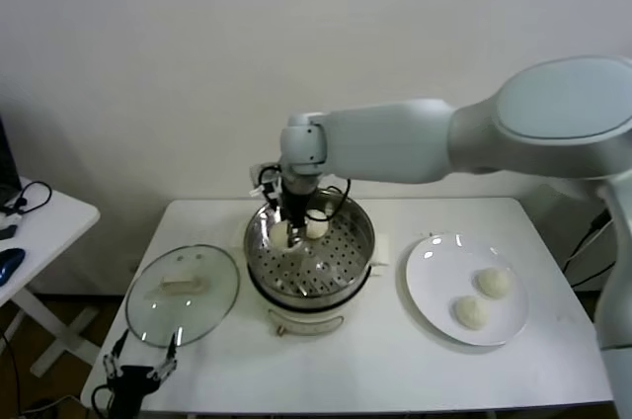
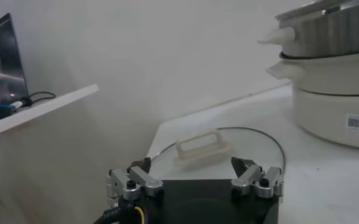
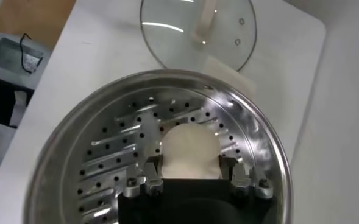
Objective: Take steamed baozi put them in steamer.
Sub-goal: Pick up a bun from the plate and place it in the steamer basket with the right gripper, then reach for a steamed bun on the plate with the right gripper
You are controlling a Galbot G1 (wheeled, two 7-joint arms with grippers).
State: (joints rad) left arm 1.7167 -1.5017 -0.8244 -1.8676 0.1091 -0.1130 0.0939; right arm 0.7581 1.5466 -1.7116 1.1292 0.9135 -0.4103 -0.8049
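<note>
Steel steamer (image 1: 311, 253) at the tabletop's middle already holds one bun (image 1: 317, 228); the right claw (image 3: 191, 178) grips a second bun (image 3: 190, 149) just above its floor. Two buns (image 1: 482, 297) wait on the plate (image 1: 430, 281) near the right edge. Left claw (image 2: 194, 176) hangs wide open, empty, at the front-left corner.

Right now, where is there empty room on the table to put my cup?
Bare tabletop lies along the front edge, between the glass lid and the plate, in front of the steamer. There is also a strip behind the plate, near the far right corner. The middle is crowded: the right gripper holds a baozi over the steamer.
</note>
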